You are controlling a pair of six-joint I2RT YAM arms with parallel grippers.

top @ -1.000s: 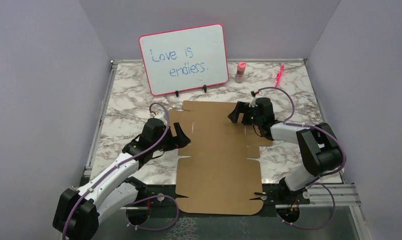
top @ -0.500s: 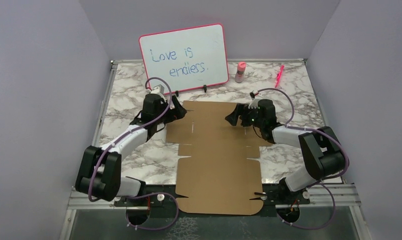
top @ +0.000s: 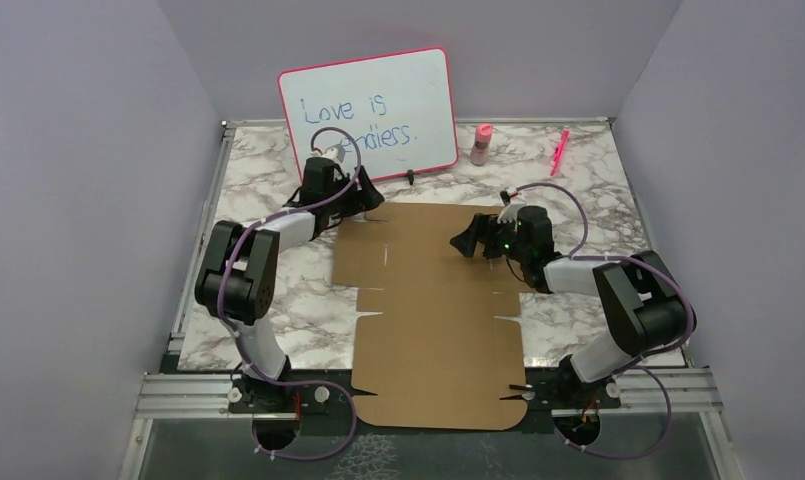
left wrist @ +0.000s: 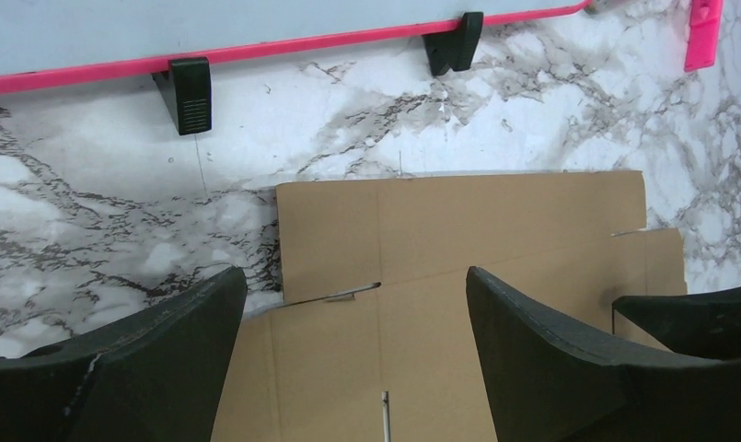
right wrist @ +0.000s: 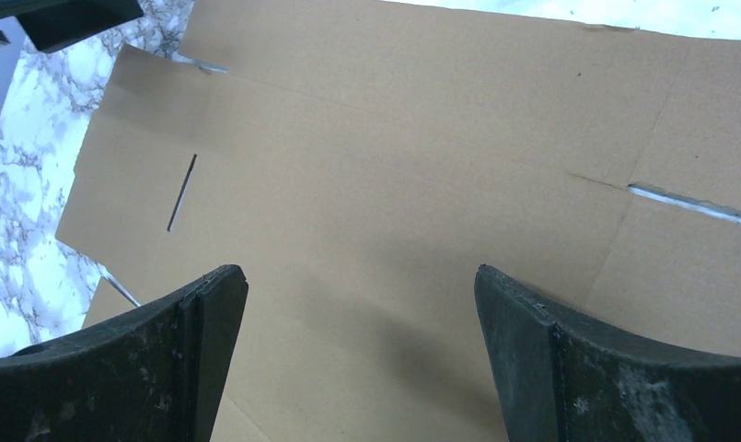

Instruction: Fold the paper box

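The marbled surface (top: 598, 180) carries the box (top: 438, 320), a flat brown cardboard sheet lying unfolded in the middle, its near end reaching past the surface's near edge between the arm bases and its far edge just short of the whiteboard (top: 368, 115), which stands at the back. The left arm (top: 240, 270) reaches to the sheet's far left corner; the right arm (top: 628, 300) bends in over its far right part. The left fingers (left wrist: 136, 368) are spread wide with nothing between them, above the corner flap and the marble beside it. The right fingers (right wrist: 164, 368) are likewise wide apart and hold nothing, over the cardboard. A pink bottle (top: 481, 144) stands just right of the whiteboard, a pink marker (top: 559, 152) lies farther right, and two black feet (left wrist: 190, 81) prop the whiteboard's pink frame
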